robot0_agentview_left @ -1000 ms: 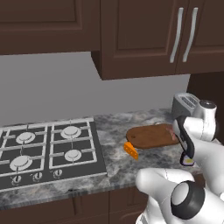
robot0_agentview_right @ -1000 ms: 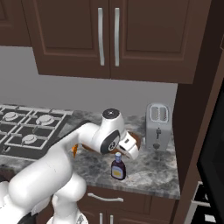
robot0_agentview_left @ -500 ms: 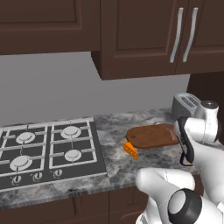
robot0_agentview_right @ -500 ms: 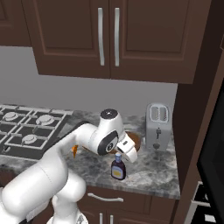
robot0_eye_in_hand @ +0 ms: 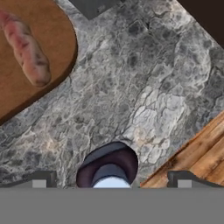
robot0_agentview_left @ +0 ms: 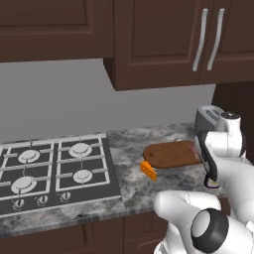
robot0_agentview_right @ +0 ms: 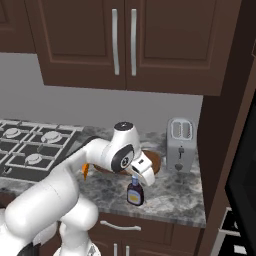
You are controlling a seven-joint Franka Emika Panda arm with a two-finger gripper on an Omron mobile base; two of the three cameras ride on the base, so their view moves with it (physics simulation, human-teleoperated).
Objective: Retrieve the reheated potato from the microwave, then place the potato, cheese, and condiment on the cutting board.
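The condiment [robot0_agentview_right: 134,194], a squat brown bottle with a pale cap, stands near the counter's front edge. My gripper [robot0_agentview_right: 136,181] hangs straight above it, open. In the hand view the condiment [robot0_eye_in_hand: 108,165] sits between the two fingertips [robot0_eye_in_hand: 40,180], which stand apart from it on either side. The potato [robot0_eye_in_hand: 27,47] lies on the reddish-brown cutting board [robot0_eye_in_hand: 57,30]. The cutting board [robot0_agentview_left: 171,154] lies behind my hand, and the cheese [robot0_agentview_left: 148,169] rests on the counter just left of it. The dark microwave [robot0_agentview_right: 245,175] door shows at the far right.
A silver toaster [robot0_agentview_right: 180,145] stands behind the board on the right. The gas stove [robot0_agentview_left: 54,166] takes up the counter's left side. Dark cabinets [robot0_agentview_right: 125,40] hang overhead. The counter's front edge [robot0_eye_in_hand: 175,153] runs close to the bottle, with wooden floor below.
My hand has shifted left and down until it is centred over the condiment bottle. The jaws stayed open, and the bottle, board and cheese have not moved.
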